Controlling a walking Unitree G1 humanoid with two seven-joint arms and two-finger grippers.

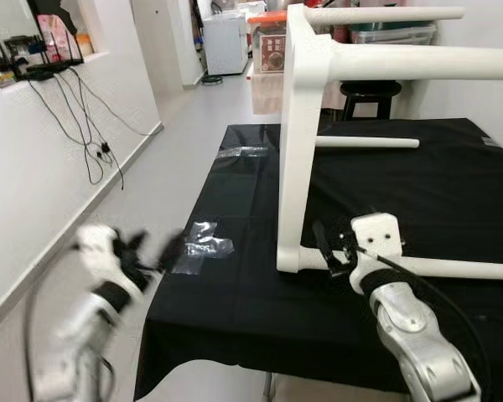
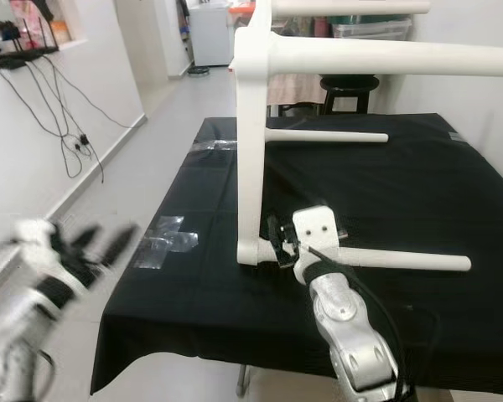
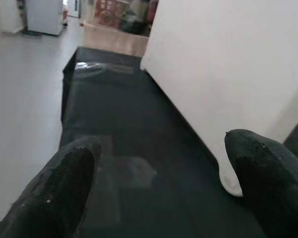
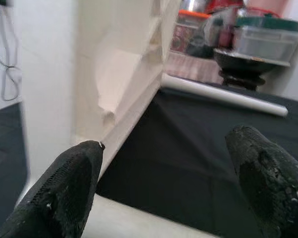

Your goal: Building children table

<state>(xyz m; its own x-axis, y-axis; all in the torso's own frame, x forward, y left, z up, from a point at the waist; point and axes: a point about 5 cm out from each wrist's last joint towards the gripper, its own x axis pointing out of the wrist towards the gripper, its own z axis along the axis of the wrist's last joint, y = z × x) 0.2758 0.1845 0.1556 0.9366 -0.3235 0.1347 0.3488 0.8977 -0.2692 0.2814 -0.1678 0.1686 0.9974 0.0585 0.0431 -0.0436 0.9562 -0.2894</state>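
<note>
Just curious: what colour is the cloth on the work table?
Black cloth, clearest in the left eye view.

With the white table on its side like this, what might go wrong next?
1. The white plastic table frame stands on its edge on the black cloth-covered surface; a push from the right hand, open at its lower corner, might tip it.
2. The left hand, open and blurred near the surface's edge, may snag the clear plastic tape patch or drag the cloth.
</note>
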